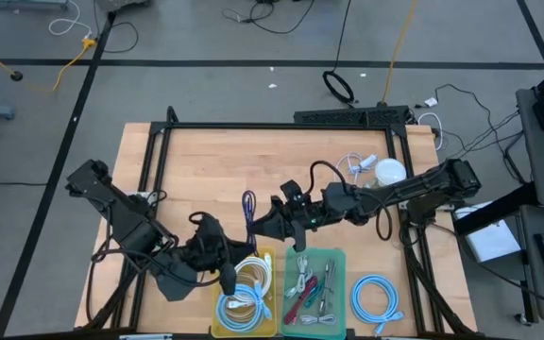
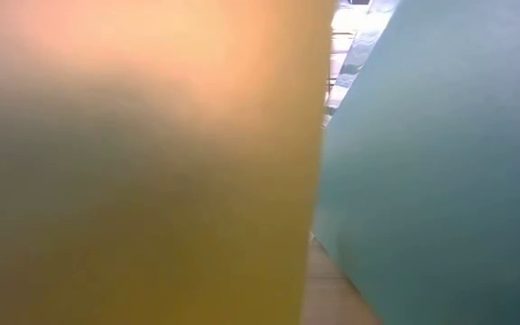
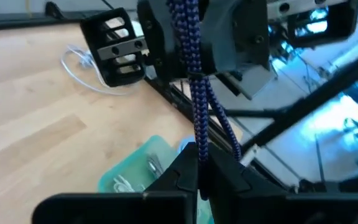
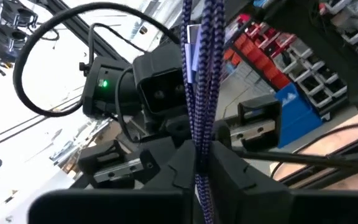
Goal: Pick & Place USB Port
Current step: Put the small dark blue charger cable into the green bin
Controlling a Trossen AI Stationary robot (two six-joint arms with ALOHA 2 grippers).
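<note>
Both the left end effector (image 3: 201,177) and the right end effector (image 4: 197,163) pinch the braided blue USB cable (image 1: 249,210) above the worktop (image 1: 206,170), while two bins block the low view.

Braided cable (image 3: 197,106) (woven cloth sheath); matt wood table (image 1: 206,170); plastic bins.

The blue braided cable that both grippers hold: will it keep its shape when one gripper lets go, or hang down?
The blue braided cable probably droops: it already hangs limply from the left gripper and right gripper. It looks thin and light. Its woven sheath likely grips well in the closed fingers.
</note>
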